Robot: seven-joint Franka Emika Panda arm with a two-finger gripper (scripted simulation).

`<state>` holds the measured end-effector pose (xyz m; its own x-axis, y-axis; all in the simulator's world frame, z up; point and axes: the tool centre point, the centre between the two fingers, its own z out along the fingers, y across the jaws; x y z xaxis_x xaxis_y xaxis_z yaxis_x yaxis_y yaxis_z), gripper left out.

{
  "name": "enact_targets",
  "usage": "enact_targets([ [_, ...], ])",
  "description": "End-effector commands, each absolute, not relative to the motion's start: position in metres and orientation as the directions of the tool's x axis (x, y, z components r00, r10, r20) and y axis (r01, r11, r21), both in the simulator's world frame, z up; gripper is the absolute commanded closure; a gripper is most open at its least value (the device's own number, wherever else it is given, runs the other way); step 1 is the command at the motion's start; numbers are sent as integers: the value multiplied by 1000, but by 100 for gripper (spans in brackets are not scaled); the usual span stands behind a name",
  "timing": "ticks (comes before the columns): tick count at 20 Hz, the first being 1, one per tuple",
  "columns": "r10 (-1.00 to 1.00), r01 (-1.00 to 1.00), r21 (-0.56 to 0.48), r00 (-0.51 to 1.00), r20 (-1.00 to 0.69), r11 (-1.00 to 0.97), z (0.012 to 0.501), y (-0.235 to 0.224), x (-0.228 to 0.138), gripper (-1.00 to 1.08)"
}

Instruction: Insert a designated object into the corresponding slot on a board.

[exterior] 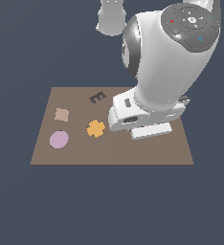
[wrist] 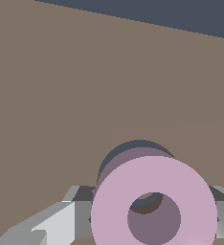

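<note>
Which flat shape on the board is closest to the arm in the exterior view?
The orange cross. It lies just off the arm's white body, while the dark E, tan square and lilac disc lie farther off.

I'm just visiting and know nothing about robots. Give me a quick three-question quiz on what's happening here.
1. True or false: the pink ring lies loose on the board.
2. What is the orange shape? A) cross B) star C) triangle
3. Fill in: in the wrist view, the dark ring slot shows partly ___ the pink ring.

Key: 1 false, the gripper holds it. 2 A. 3 behind.
</note>
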<state>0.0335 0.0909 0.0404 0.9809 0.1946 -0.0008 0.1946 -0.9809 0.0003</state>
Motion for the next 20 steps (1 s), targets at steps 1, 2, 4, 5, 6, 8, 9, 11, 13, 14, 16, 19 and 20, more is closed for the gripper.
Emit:
enact_targets([
  [1, 195, 195, 0, 981, -1, -981, 41, 91, 36, 108],
  [2, 195, 195, 0, 981, -1, -981, 41, 91, 36, 108],
  [4, 195, 195, 0, 981, -1, -981, 40, 91, 35, 108],
  [5, 195, 195, 0, 981, -1, -981, 39, 91, 35, 108],
  [6, 195, 195, 0, 981, -1, -981, 37, 91, 35, 108],
  [8, 195, 195, 0, 981, -1, -981, 32, 91, 36, 108],
  [9, 195, 195, 0, 981, -1, -981, 31, 91, 36, 108],
  [11, 195, 195, 0, 981, -1, -981, 31, 91, 36, -92],
  [13, 195, 195, 0, 981, -1, -981, 31, 91, 36, -92],
  [14, 195, 195, 0, 981, -1, -981, 31, 91, 36, -92],
  [16, 195, 195, 0, 981, -1, -981, 31, 91, 36, -92],
  [19, 195, 195, 0, 981, -1, -981, 31, 91, 36, -92],
  [20, 195, 195, 0, 981, -1, -981, 31, 91, 36, -92],
])
